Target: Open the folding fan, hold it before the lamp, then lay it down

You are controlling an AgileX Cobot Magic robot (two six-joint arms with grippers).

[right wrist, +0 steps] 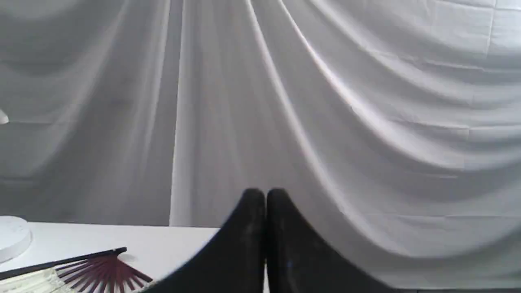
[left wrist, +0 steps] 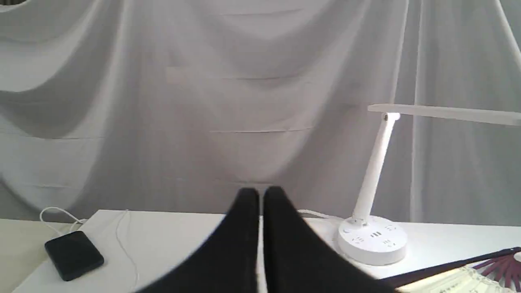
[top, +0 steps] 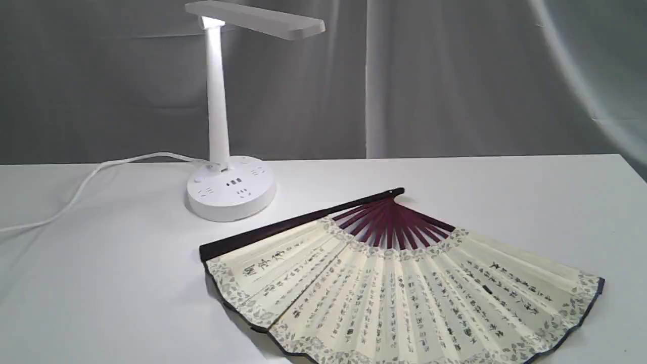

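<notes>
The folding fan point(top: 399, 293) lies spread open and flat on the white table point(top: 101, 283), its cream leaf with black calligraphy toward the front and its maroon ribs meeting at a pivot toward the back. The white lamp point(top: 222, 121) stands behind and to the left of it, head lit. No gripper shows in the exterior view. In the left wrist view my left gripper point(left wrist: 260, 195) is shut on nothing, raised away from the lamp point(left wrist: 372, 228) and the fan's dark guard point(left wrist: 447, 268). My right gripper point(right wrist: 264, 195) is likewise shut and empty, raised well away from the fan's ribs point(right wrist: 101, 270).
The lamp's white cord point(top: 86, 187) trails left across the table. A black power bank point(left wrist: 73, 254) with a thin white cable lies near the table's left edge. Grey draped cloth point(top: 455, 76) hangs behind the table.
</notes>
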